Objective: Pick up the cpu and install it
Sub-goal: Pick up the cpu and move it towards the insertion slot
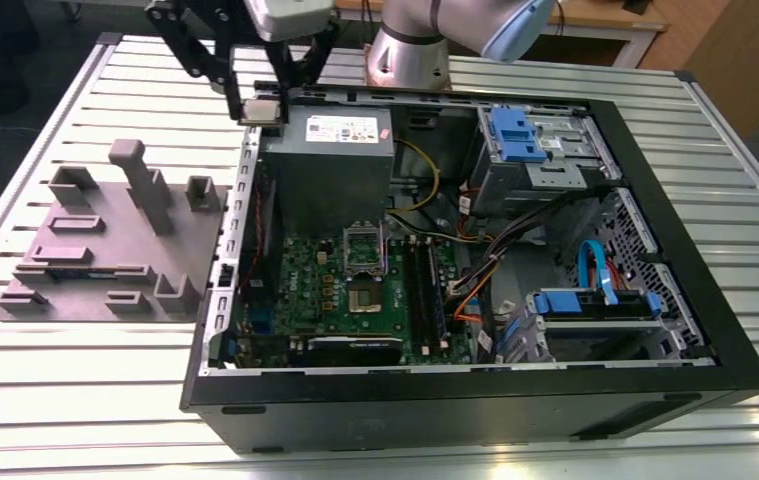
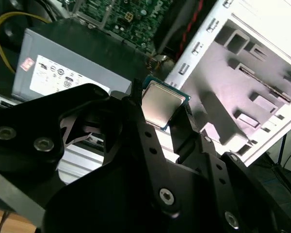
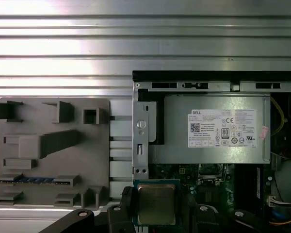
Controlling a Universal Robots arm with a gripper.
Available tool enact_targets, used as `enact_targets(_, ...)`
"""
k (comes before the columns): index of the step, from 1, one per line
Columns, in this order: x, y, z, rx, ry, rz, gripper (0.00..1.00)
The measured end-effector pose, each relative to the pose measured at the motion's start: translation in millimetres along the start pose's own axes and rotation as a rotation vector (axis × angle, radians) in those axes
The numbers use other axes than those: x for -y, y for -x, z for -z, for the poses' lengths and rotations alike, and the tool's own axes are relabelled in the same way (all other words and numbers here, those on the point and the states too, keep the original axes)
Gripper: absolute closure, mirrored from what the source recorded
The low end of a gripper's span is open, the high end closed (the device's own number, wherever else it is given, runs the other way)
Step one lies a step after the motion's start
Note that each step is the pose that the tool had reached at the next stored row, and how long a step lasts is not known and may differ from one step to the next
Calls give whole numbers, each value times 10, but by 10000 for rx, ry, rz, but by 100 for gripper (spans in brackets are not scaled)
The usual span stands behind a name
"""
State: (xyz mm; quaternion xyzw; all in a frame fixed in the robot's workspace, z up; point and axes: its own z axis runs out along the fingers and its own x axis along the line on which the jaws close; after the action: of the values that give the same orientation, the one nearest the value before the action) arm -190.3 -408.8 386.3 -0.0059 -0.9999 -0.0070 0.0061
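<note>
Up at 11 o'clock in the exterior view, the arm [image 1: 413,45] is cut off by the edge of the picture. Its black fingers [image 1: 235,98] cover the sides of the cpu [image 1: 262,112], so the chip looks like a tiny pale square. Down on the green board, the socket [image 1: 363,291] is small and hard to make out. It sits at about 5 o'clock from the cpu. In the second wrist view the fingers [image 2: 141,127] hide a big part of the grey power box [image 2: 63,63]. In the first wrist view they hide the near edge of the cpu [image 3: 156,203].

The fingers are closed on the cpu. One finger presses on each of two opposite sides. The chip [image 2: 161,104] sits right between the tips with its shiny side showing. It is up in the air and touches nothing but the fingers. In the exterior view it hangs over the 11 o'clock corner of the open computer case [image 1: 486,398], just by the power box [image 1: 332,165]. The grey block with posts [image 1: 99,250] sits on the table [image 1: 72,400] at 9 o'clock from the case, well apart from the cpu.
</note>
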Motion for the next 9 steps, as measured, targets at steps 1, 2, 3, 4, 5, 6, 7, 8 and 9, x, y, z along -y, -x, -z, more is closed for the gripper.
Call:
enact_targets(1, -1, 45, -1, -1, -1, -1, 53)
enact_targets(2, -1, 90, -2, 0, -1, -1, 53)
enact_targets(3, -1, 134, -3, -1, -1, 1, 53)
enact_targets(4, -2, 172, -4, -1, -2, 0, 53)
enact_targets(5, -2, 211, -5, -1, -1, -1, 53)
enact_targets(6, -3, 249, -6, 0, -1, -1, 53)
enact_targets(7, -3, 280, -6, -1, -1, 0, 53)
enact_targets(8, -3, 298, -7, 0, 0, 1, 53)
enact_targets(9, -3, 302, -6, 0, -1, 0, 53)
